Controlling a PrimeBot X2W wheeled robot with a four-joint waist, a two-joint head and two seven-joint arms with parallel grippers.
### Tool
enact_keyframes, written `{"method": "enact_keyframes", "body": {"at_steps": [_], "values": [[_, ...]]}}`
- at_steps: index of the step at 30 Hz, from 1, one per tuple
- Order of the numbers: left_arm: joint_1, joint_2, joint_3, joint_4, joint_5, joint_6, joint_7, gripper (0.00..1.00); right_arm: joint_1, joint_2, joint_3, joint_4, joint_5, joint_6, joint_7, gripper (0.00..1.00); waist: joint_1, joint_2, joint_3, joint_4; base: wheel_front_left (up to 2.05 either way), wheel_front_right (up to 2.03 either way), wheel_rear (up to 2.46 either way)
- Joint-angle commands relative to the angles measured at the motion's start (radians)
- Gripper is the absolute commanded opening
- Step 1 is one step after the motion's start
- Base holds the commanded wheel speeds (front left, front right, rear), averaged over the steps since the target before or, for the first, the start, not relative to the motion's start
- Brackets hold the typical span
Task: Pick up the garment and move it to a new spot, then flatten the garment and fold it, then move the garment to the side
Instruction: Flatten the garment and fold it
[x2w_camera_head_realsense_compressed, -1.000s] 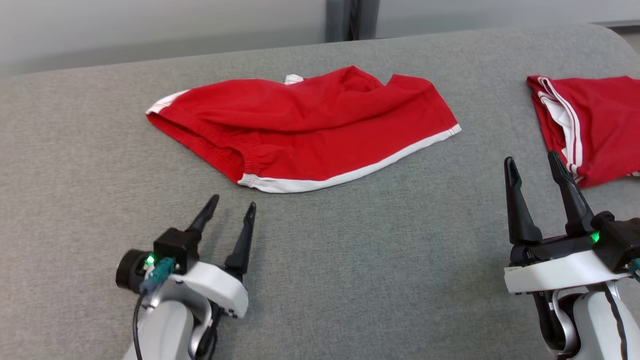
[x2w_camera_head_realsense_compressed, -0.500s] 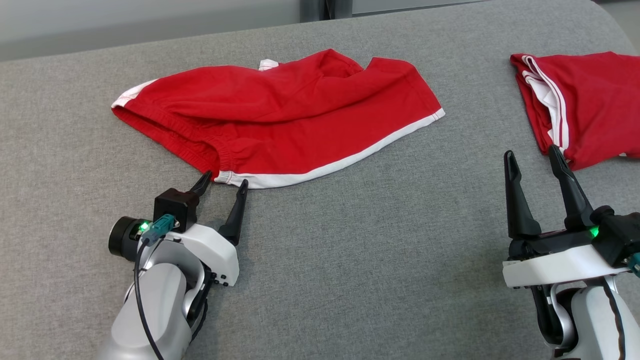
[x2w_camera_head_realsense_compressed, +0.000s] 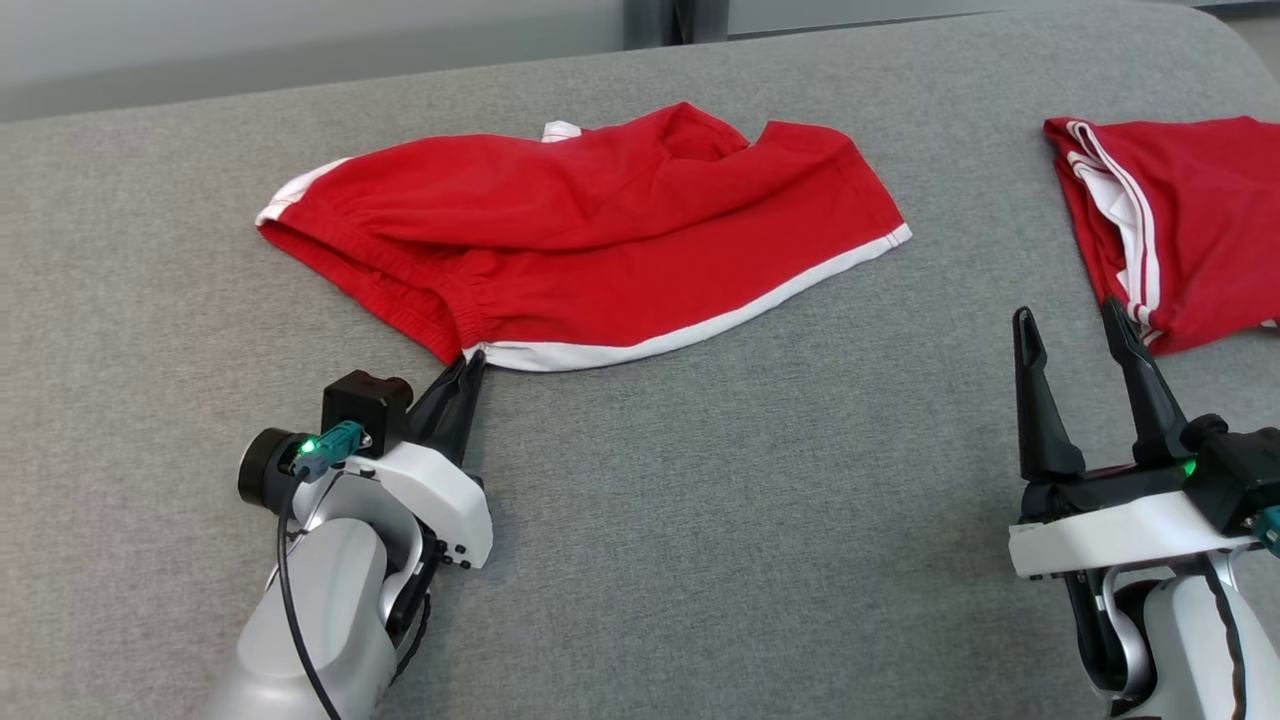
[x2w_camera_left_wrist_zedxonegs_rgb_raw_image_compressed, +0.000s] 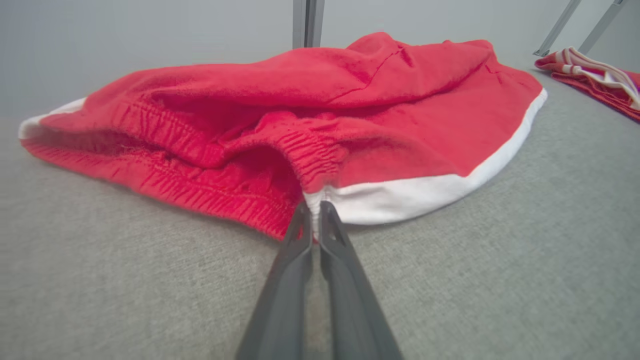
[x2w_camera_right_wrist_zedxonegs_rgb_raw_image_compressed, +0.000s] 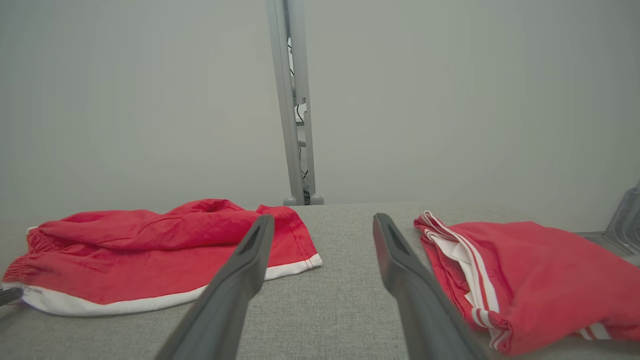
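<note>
Grey upholstery (x2w_camera_head_realsense_compressed: 700, 520) bears red shorts (x2w_camera_head_realsense_compressed: 600, 230). Left gripper (x2w_camera_head_realsense_compressed: 470, 365) just pinched their seven-o'clock corner, ready to lift. Right gripper (x2w_camera_head_realsense_compressed: 1075, 325) gapes wide, empty.

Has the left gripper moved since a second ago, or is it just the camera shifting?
Yes. Against the red shorts, the left gripper has advanced from a clear gap to their white-trimmed near corner and closed on it.

**Left gripper closed, right gripper wide open**

The left gripper (x2w_camera_head_realsense_compressed: 467, 370) has its two dark fingers pressed together and pinches the near corner of the red shorts (x2w_camera_head_realsense_compressed: 600, 230). Its pale forearm (x2w_camera_head_realsense_compressed: 320, 620) rises from the lower left. The right gripper (x2w_camera_head_realsense_compressed: 1070, 325) stands at the lower right, fingers spread wide, pointing up.
</note>
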Motion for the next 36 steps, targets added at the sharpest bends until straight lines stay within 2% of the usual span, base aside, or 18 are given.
{"method": "enact_keyframes", "body": {"at_steps": [1, 6, 10, 17, 24, 36], "values": [[-0.006, 0.002, -0.004, -0.004, -0.009, -0.003, -0.009, 0.0, 0.005, -0.01, -0.004, 0.01, -0.001, 0.0, 0.0, 1.0, 0.0, 0.0, -0.007, 0.012, 0.0, 0.0, 0.0], [0.037, 0.011, -0.034, -0.035, 0.001, -0.007, -0.02, 0.0, -0.03, -0.023, -0.017, 0.122, 0.046, 0.0, 0.0, 1.0, 0.0, 0.0, -0.028, 0.049, 0.0, 0.0, 0.0], [0.058, 0.013, -0.057, -0.067, 0.004, -0.009, -0.022, 0.0, -0.1, -0.036, -0.001, 0.265, 0.118, 0.0, 0.017, 1.0, 0.0, 0.0, -0.035, 0.076, 0.0, 0.0, 0.0], [0.071, 0.004, -0.104, -0.111, 0.007, -0.011, -0.024, 0.0, -0.277, -0.06, 0.027, 0.508, 0.297, 0.0, 0.149, 1.0, 0.0, 0.0, -0.031, 0.125, 0.0, 0.0, 0.0], [0.069, -0.004, -0.141, -0.133, -0.001, -0.01, -0.023, 0.0, -0.401, -0.09, 0.063, 0.662, 0.393, 0.0, 0.233, 1.0, 0.0, 0.0, -0.022, 0.164, 0.0, 0.0, 0.0], [0.063, -0.013, -0.164, -0.175, -0.034, -0.003, -0.026, 0.0, -0.514, -0.127, 0.171, 0.826, 0.492, 0.0, 0.241, 1.0, 0.0, 0.0, 0.008, 0.206, 0.0, 0.0, 0.0]]}}
